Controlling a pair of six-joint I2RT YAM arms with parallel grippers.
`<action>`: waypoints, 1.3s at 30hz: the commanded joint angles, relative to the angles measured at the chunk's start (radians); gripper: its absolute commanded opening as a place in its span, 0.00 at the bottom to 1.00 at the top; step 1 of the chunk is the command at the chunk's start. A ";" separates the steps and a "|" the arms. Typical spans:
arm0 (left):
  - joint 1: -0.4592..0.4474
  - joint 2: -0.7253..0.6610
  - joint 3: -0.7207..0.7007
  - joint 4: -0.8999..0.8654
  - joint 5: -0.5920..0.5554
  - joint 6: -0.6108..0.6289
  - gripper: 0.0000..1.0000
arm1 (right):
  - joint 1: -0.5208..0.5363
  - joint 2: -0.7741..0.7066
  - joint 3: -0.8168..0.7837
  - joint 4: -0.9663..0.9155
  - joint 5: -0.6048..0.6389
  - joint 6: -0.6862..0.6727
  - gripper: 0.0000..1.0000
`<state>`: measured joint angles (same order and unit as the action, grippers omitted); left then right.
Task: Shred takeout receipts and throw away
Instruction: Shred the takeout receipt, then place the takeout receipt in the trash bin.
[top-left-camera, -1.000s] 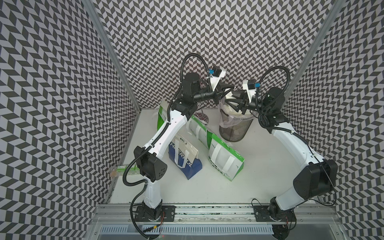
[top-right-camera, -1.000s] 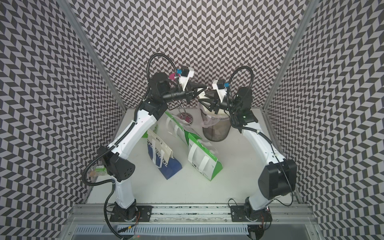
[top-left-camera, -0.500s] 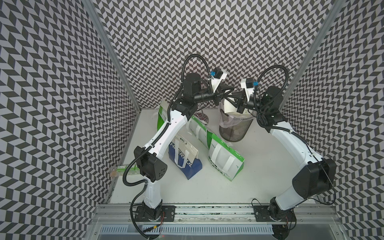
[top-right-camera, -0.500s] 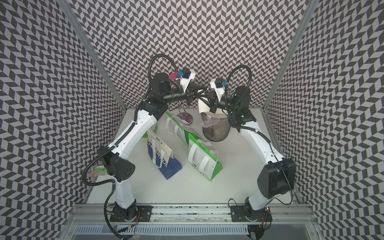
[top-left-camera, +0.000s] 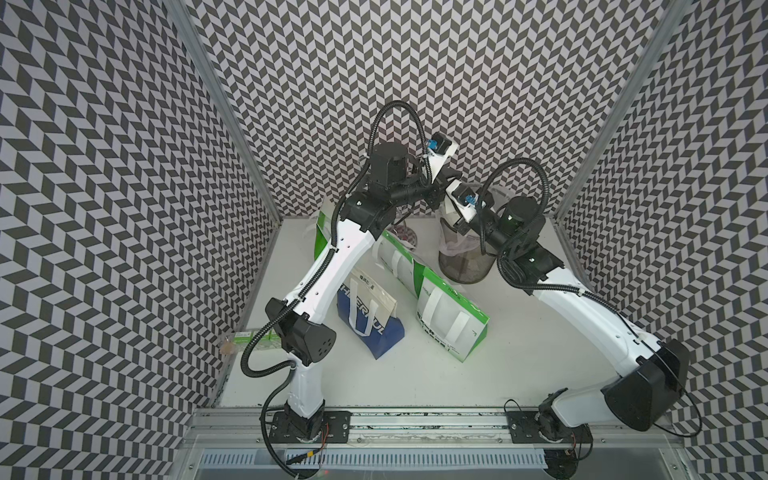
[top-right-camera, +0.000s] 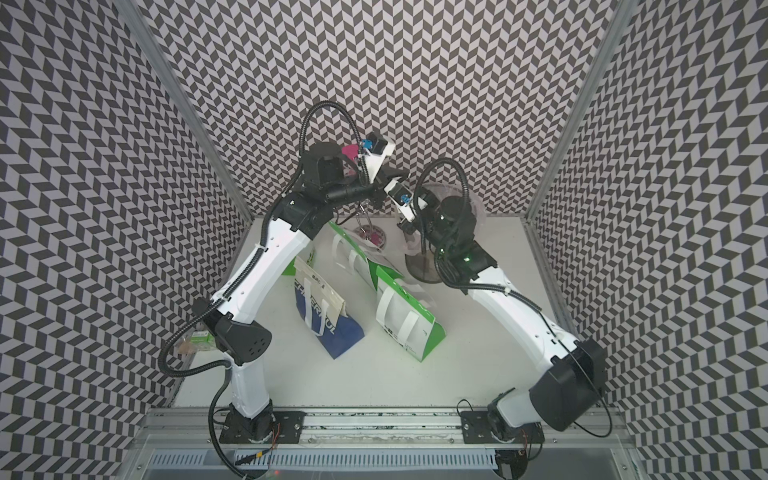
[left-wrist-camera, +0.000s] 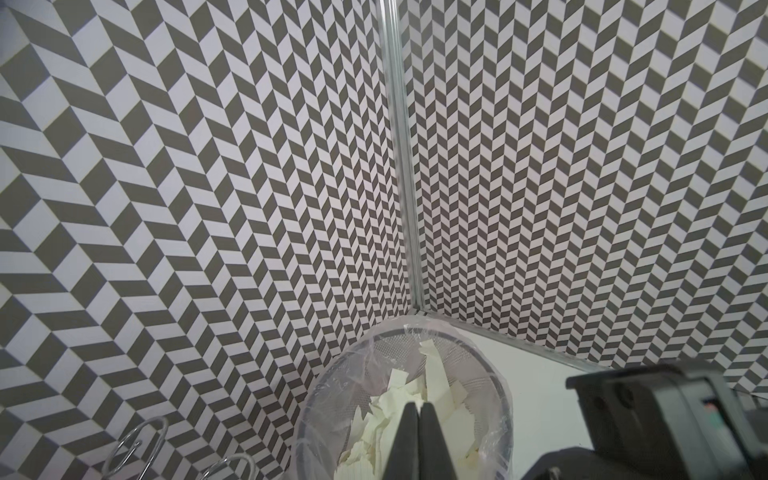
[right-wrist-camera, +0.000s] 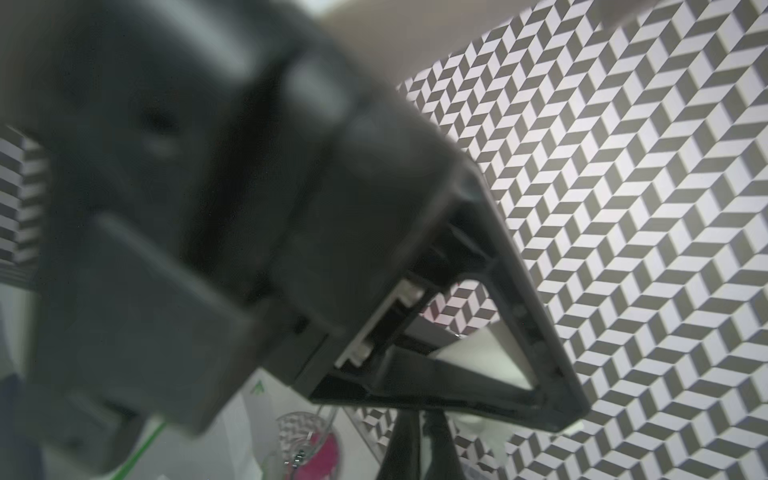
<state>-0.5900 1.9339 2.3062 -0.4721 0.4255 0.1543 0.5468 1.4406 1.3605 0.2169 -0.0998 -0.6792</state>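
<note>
Both arms meet high above the back left rim of the mesh bin (top-left-camera: 465, 266), which is lined with clear plastic. The left wrist view looks down into this bin (left-wrist-camera: 496, 376), where several torn cream receipt pieces (left-wrist-camera: 432, 374) lie. My left gripper (left-wrist-camera: 417, 404) is shut, its tips over that pile. My right gripper (right-wrist-camera: 420, 415) is shut on a pale strip, directly under the left gripper's finger. A ragged white receipt scrap (right-wrist-camera: 488, 428) pokes out beside it. In a top view the left gripper (top-left-camera: 436, 197) and right gripper (top-left-camera: 449, 185) almost touch.
Two green-and-white paper bags (top-left-camera: 453, 316) (top-left-camera: 395, 257) and a blue-and-cream bag (top-left-camera: 365, 316) lie mid-table. A wire stand on a pink-and-clear disc (top-right-camera: 374, 237) stands at the back. A small green carton (top-left-camera: 249, 336) sits at the left edge. Patterned walls close three sides.
The right gripper has moved slightly left from over the bin to meet the left gripper, and has shut. The left gripper moved slightly and stayed shut.
</note>
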 joint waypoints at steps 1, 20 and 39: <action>0.013 0.039 0.064 -0.119 -0.174 0.035 0.00 | 0.019 -0.040 -0.030 0.177 0.184 -0.207 0.00; 0.019 0.079 -0.088 0.271 0.104 -0.108 0.00 | -0.330 -0.102 -0.014 -0.058 -0.203 0.406 0.00; 0.010 0.349 0.051 0.383 0.192 -0.207 0.51 | -0.421 -0.055 0.008 -0.082 -0.413 0.693 0.00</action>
<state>-0.5701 2.2971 2.3062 -0.1135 0.6044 -0.0448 0.1284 1.3788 1.3327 0.1032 -0.4797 -0.0334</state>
